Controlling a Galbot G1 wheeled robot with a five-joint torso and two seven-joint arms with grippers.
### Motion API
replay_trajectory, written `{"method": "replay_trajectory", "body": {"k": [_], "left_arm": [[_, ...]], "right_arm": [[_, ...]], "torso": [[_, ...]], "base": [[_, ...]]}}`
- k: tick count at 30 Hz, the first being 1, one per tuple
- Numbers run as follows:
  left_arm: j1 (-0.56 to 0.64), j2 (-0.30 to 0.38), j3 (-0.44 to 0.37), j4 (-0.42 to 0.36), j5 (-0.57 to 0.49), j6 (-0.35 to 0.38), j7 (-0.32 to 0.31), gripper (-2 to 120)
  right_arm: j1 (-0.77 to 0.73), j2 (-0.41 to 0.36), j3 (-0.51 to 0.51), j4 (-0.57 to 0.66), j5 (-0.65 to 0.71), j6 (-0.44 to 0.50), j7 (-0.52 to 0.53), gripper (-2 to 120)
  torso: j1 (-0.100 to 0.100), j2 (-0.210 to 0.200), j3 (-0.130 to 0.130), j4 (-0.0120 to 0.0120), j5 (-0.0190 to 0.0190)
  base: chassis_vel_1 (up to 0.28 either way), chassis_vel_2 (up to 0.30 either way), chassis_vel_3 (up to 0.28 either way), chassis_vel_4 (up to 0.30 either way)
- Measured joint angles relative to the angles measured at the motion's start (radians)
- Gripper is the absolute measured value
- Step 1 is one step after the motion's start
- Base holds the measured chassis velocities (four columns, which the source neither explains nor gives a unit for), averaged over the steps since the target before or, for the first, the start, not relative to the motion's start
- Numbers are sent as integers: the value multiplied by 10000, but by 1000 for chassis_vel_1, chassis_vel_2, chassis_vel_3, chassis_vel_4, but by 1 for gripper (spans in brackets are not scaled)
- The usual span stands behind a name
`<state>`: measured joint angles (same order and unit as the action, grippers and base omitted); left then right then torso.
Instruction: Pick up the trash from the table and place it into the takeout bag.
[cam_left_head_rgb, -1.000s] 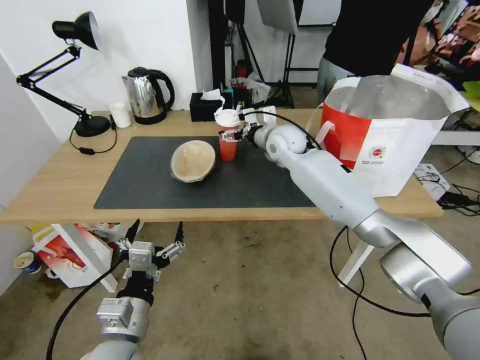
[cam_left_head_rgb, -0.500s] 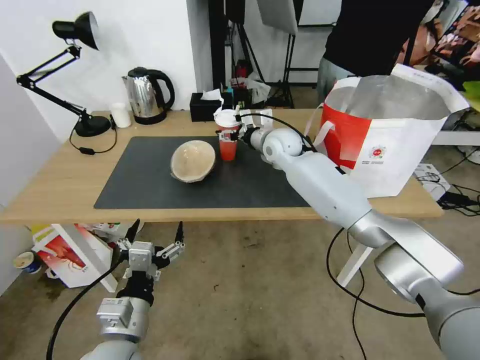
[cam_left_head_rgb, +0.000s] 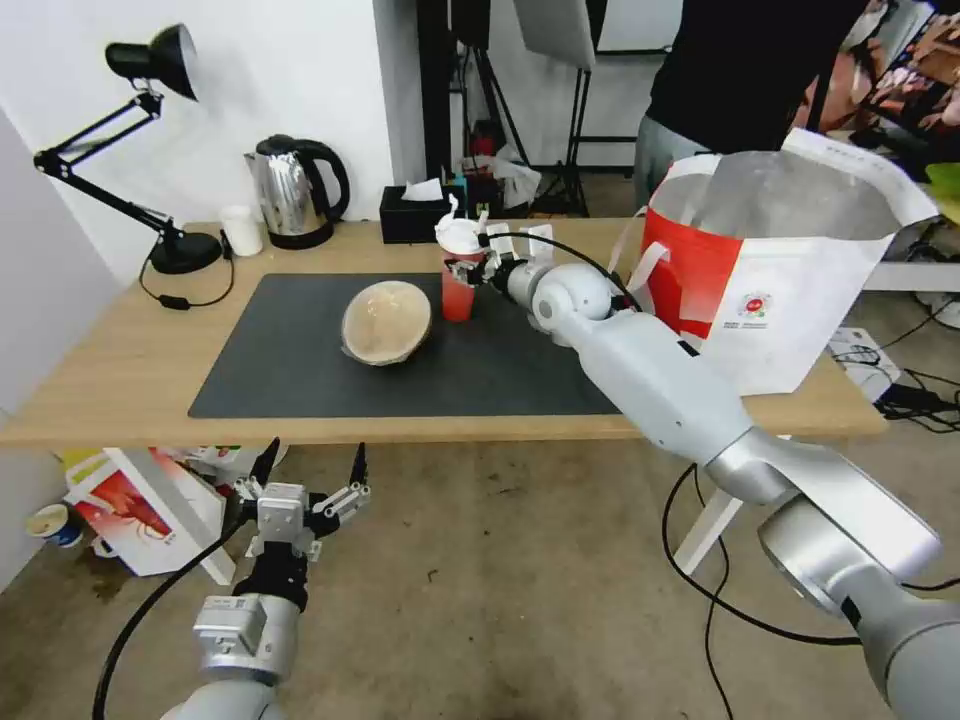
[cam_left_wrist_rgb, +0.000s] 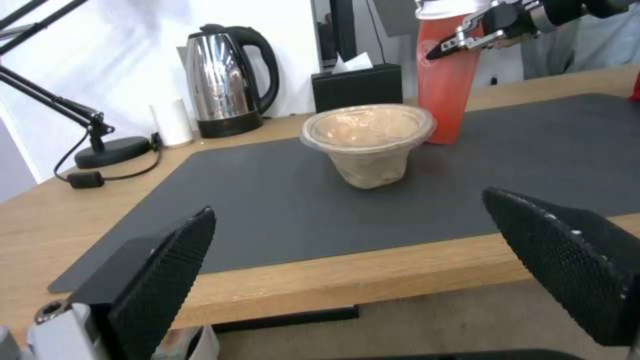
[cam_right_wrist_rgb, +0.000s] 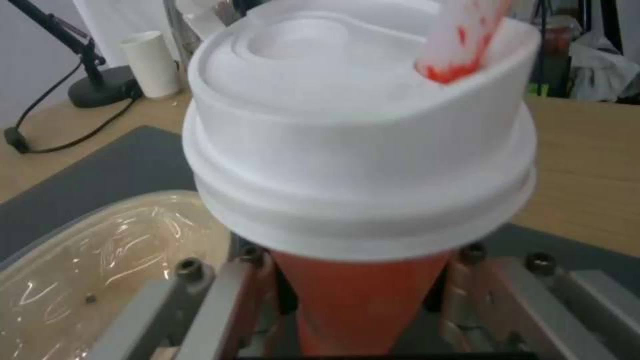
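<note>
A red cup (cam_left_head_rgb: 457, 292) with a white lid and straw stands on the dark mat (cam_left_head_rgb: 300, 375) of the table (cam_left_head_rgb: 110, 380), leaning slightly. My right gripper (cam_left_head_rgb: 470, 268) is shut on the red cup just under the lid (cam_right_wrist_rgb: 360, 125), a finger (cam_right_wrist_rgb: 200, 300) pressed on each side. The round beige-brown bowl (cam_left_head_rgb: 386, 321) sits on the mat right beside the cup. The takeout bag (cam_left_head_rgb: 800, 290) stands open at the table's right end. My left gripper (cam_left_head_rgb: 314, 455) hangs open below the front edge of the table, with nothing between its fingers (cam_left_wrist_rgb: 167, 270).
Along the back of the table stand a desk lamp (cam_left_head_rgb: 185, 250), a small white cup (cam_left_head_rgb: 240, 230), a steel kettle (cam_left_head_rgb: 295, 190) and a black tissue box (cam_left_head_rgb: 412, 212). A printed cardboard box (cam_left_head_rgb: 140, 510) lies on the floor at the left. A person stands behind the bag.
My right gripper has closed in around the red cup. The cup has shifted a little to the right and its lid now tilts. The left arm has not moved.
</note>
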<state>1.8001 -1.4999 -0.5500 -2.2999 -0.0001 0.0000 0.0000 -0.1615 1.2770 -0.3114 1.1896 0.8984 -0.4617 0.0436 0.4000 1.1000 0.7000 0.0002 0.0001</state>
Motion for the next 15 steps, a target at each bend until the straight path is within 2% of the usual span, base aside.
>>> {"method": "replay_trajectory", "body": {"k": [7,15], "left_arm": [[0,0,0,0,0,0,0,100],[0,0,0,0,0,0,0,100]], "right_arm": [[301,-647,137,1075,408,-206,181,13],[862,-1378,240,1954,725,-390,327,10]], "torso": [[0,0,1,-5,-3],[0,0,2,-1,0]], "base": [[0,0,0,0],[0,0,0,0]]}}
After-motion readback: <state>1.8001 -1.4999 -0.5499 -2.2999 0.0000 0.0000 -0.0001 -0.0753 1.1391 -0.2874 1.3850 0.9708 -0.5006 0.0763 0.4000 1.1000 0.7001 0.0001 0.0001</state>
